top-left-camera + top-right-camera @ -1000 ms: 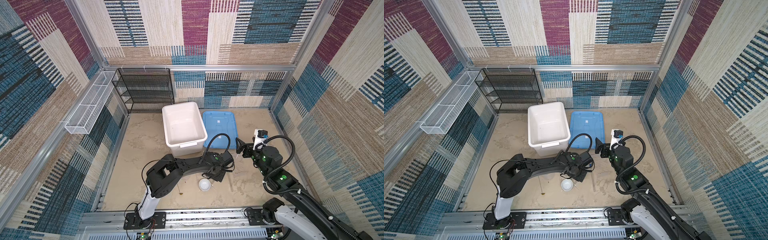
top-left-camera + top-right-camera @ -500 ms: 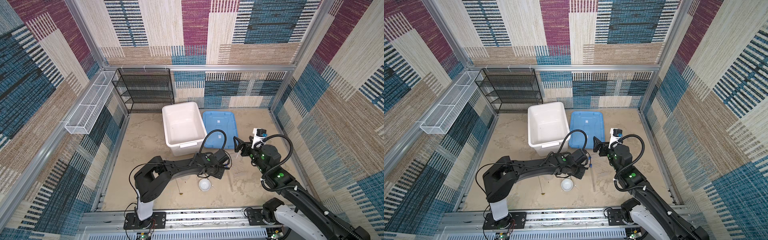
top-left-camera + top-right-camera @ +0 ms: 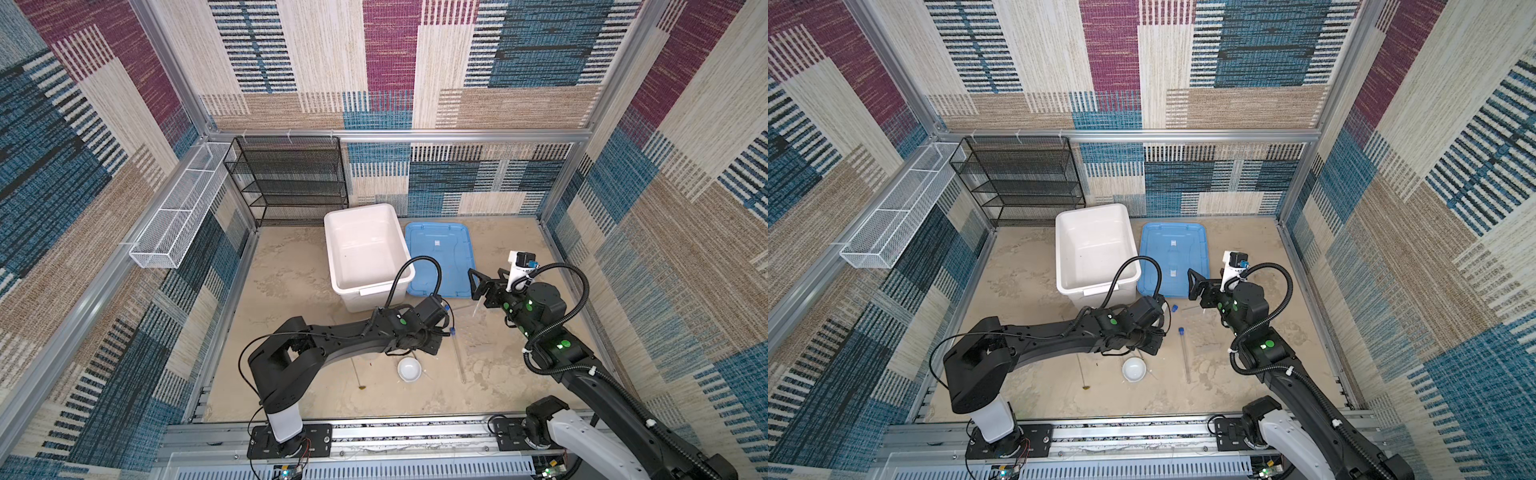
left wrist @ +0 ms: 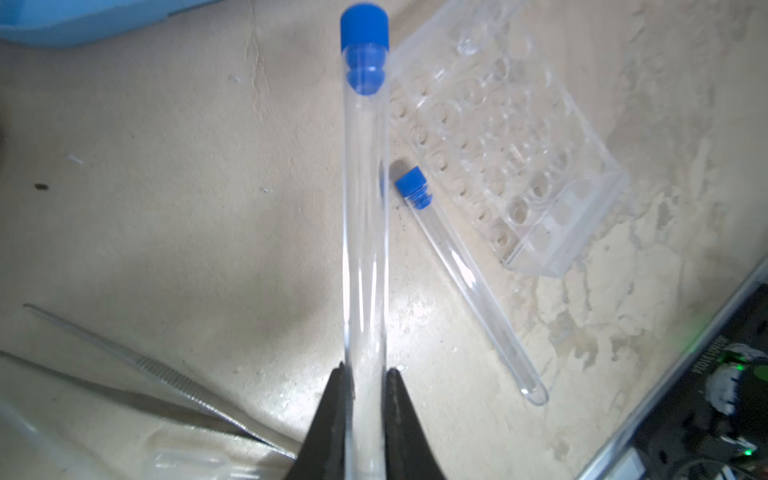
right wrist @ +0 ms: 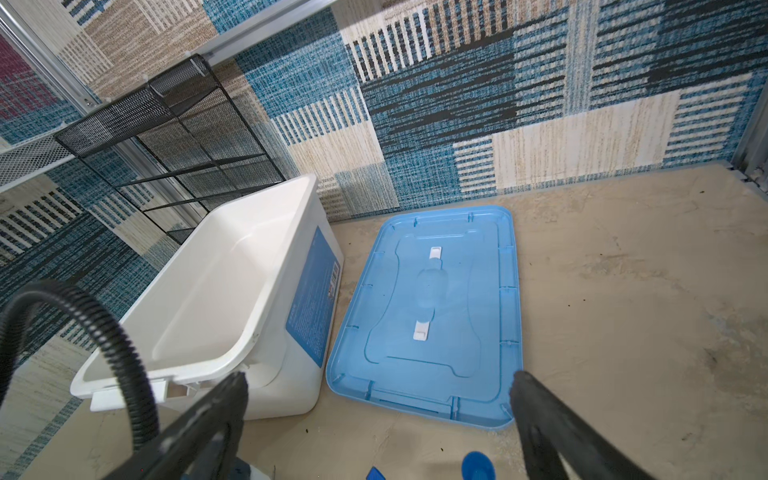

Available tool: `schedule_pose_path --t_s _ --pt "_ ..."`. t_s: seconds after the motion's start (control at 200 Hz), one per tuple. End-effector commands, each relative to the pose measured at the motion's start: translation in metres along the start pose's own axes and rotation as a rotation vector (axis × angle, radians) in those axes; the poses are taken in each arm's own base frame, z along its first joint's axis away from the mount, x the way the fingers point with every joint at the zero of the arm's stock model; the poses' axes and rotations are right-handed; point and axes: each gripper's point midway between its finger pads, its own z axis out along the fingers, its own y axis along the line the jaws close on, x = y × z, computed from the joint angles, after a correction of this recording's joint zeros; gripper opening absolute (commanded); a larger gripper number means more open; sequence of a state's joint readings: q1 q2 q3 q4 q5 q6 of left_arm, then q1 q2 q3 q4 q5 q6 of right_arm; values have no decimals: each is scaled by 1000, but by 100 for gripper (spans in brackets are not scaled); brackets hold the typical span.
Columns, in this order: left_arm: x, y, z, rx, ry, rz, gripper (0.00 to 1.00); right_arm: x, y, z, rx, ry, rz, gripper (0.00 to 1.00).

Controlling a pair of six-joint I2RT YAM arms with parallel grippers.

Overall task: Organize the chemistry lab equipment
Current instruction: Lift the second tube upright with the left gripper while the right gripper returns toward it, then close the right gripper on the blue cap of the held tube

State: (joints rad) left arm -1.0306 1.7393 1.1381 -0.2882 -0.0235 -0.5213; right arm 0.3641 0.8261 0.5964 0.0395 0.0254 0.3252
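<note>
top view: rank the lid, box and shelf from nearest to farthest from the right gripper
1. lid: flat on the floor, its near corner right under the open right gripper
2. box: past the lid, toward the middle
3. shelf: against the back wall, at the far left corner

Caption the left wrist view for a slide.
Left gripper shut on a blue-capped test tube; second tube, clear rack and tweezers lie nearby.
</note>
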Motion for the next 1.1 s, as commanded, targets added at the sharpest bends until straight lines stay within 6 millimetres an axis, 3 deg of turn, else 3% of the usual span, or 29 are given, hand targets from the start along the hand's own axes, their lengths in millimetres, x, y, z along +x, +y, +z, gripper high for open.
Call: schedule_pose_path --t_s 0.0,0.371,0.776,1.097 --pt "-23 -6 -14 35 -132 27 14 -5 14 2 -70 21 11 100" --pt "-48 -6 -75 119 -463 94 14 -3 56 20 -302 231 102 99" --pt "-50 -2 -98 120 -547 133 13 30 79 39 -444 450 192 86" --pt "-53 -3 -102 115 -554 140 12 38 92 37 -533 496 235 63"
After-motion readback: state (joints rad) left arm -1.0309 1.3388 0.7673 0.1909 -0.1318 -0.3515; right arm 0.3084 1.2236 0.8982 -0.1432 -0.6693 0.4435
